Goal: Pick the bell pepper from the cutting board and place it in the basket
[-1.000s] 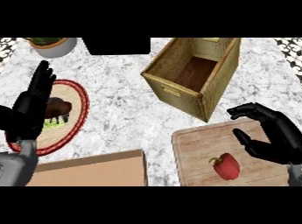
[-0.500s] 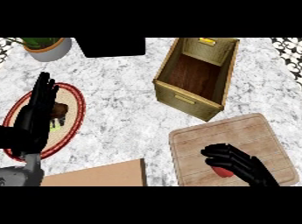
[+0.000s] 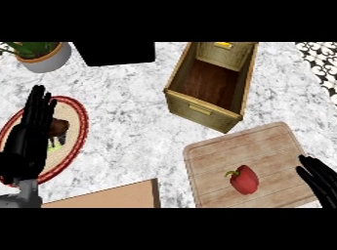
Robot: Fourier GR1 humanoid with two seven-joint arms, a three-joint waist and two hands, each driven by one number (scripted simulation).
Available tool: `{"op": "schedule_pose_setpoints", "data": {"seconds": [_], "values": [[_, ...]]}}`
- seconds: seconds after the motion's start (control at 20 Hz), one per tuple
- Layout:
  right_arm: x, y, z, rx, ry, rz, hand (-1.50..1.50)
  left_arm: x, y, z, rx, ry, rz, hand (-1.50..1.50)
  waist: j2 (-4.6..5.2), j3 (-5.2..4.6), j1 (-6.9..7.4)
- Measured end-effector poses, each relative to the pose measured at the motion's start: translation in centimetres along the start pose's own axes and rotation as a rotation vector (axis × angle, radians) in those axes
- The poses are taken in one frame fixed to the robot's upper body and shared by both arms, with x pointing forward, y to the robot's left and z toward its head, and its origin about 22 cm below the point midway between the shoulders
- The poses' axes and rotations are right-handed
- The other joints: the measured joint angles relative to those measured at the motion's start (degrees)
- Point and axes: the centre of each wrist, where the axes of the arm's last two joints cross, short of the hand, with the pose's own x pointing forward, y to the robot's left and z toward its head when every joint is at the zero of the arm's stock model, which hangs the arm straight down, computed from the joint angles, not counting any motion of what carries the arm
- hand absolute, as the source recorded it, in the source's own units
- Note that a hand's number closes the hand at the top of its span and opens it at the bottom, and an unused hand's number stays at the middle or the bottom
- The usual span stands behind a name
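A red bell pepper (image 3: 244,179) with a green stem lies on the wooden cutting board (image 3: 246,149) at the lower right. My right hand (image 3: 325,183) shows at the board's right edge, fingers straight and open, a short gap to the right of the pepper and not touching it. The basket (image 3: 201,108), a deep open wooden box, stands just beyond the board toward the top middle. My left hand (image 3: 28,139) rests open at the left with fingers up, over a red-rimmed plate.
A red-rimmed plate (image 3: 75,132) with dark food sits at the left under my left hand. A potted plant (image 3: 45,56) stands at the top left, a black block (image 3: 118,52) beside it. A tan board (image 3: 110,197) lies at the lower edge.
My right hand has drawn back to the right off the pepper, which now lies uncovered on the board. The view has shifted slightly; my left hand stays raised.
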Motion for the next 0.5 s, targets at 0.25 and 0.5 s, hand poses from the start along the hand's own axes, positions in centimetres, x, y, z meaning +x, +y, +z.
{"op": "schedule_pose_setpoints", "data": {"seconds": [0.25,0.5], "values": [[1.9,-3.3,1.8,0.155,0.099,0.18,-1.5,0.4,-0.3,0.1,-0.017,-0.016,0.016,0.0,0.45,-0.05,0.71],[2.6,-3.6,2.9,0.323,0.207,0.209,-1.5,0.8,-1.1,0.3,-0.05,-0.032,0.028,0.0,0.83,0.02,2.53]]}}
